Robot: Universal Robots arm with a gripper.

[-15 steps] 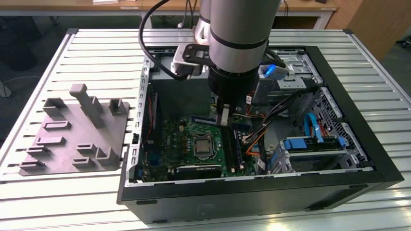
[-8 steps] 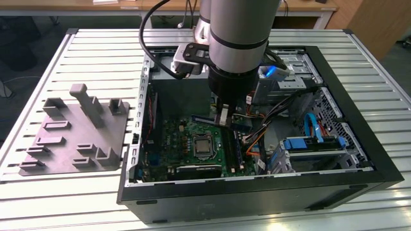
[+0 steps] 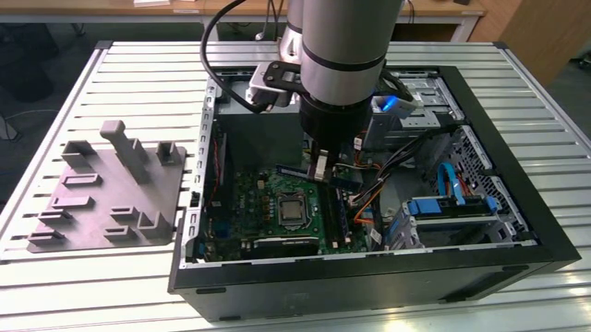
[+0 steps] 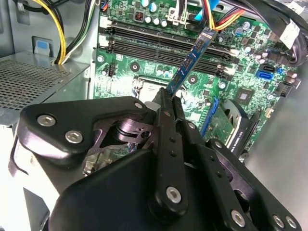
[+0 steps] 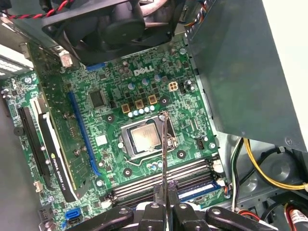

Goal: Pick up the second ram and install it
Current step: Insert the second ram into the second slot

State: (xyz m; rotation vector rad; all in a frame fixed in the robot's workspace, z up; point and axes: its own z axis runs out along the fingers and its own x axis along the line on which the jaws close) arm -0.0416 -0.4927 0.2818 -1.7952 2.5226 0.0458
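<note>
Our pincer (image 4: 168, 98) is shut tight on the second ram (image 4: 192, 55) and pinches the thin strip near its middle. The ram is held in the air over the green motherboard (image 4: 144, 67), not yet in a slot. In the first wrist view it looks like a thin line beside the chip socket (image 5: 144, 137), near the long black slots (image 5: 159, 179). In the exterior view we see the grey plate (image 3: 102, 200) lying on the desk (image 3: 138, 76), at nine o'clock from the computer case (image 3: 369, 277).
</note>
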